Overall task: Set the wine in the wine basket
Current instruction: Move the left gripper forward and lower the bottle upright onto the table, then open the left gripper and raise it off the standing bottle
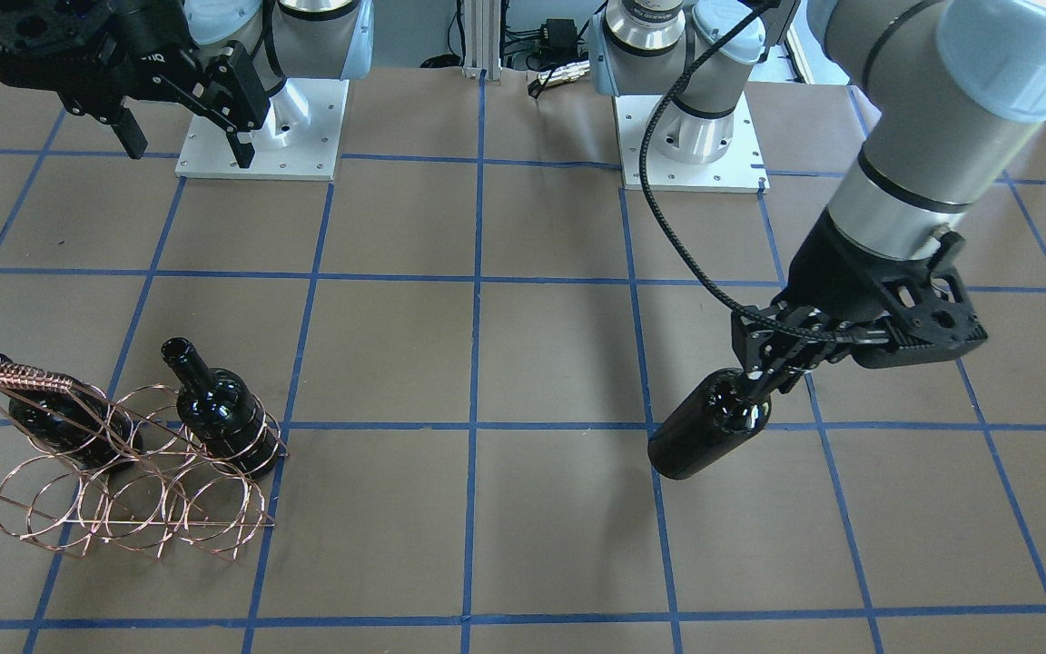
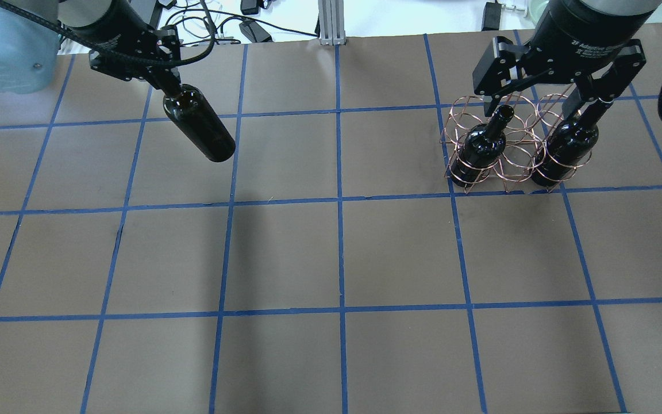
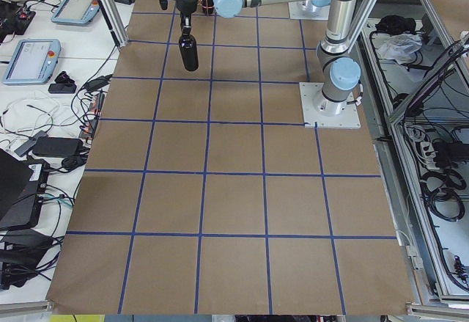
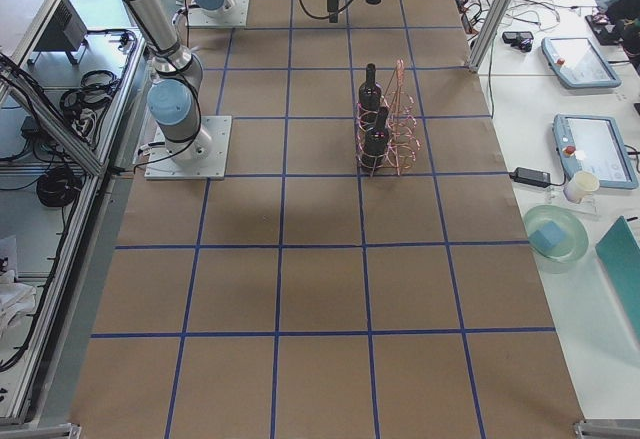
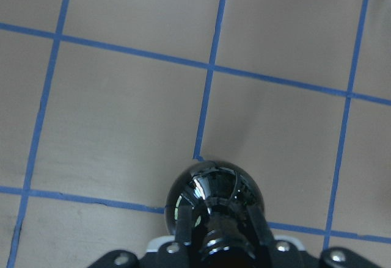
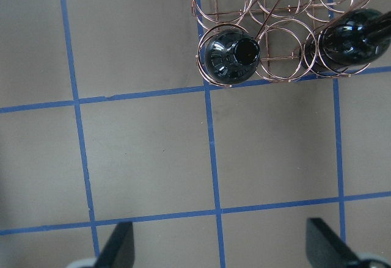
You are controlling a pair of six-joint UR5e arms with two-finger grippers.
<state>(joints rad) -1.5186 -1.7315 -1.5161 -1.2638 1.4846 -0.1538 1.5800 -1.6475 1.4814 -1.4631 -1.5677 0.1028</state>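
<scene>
Left gripper: the left gripper [image 1: 764, 377] is closed round the short neck of one bottle [image 1: 709, 427], just above the shoulders.
Right gripper: the right gripper [image 2: 543, 100] is held wide open with nothing between its fingers. It hangs beside the basket [image 1: 137, 490], on the side nearer the robot.
Position of bottle: the bottle is hung base-down from the left gripper, on the robot's left side of the table [image 1: 523, 345]. It appears to be lifted clear of the surface and is well apart from the basket.
Basket: the basket is set on the robot's right side. Two other bottles [image 2: 477, 149] are stood in the end rings of the row nearer the robot. The ring between them is seen empty, and so is the far row.
Handling: the bottle is judged to be heavy, rigid and breakable. Its glossy glass is likely slippery. The neck is judged the best hold, since the ringed mouth should stop a downward slip. Some swing may be expected from the weight hung below the grip, and knocks against the wire are best avoided.
Look: black glass with bright reflections, broad rounded shoulders and a straight body. No label is seen.
</scene>
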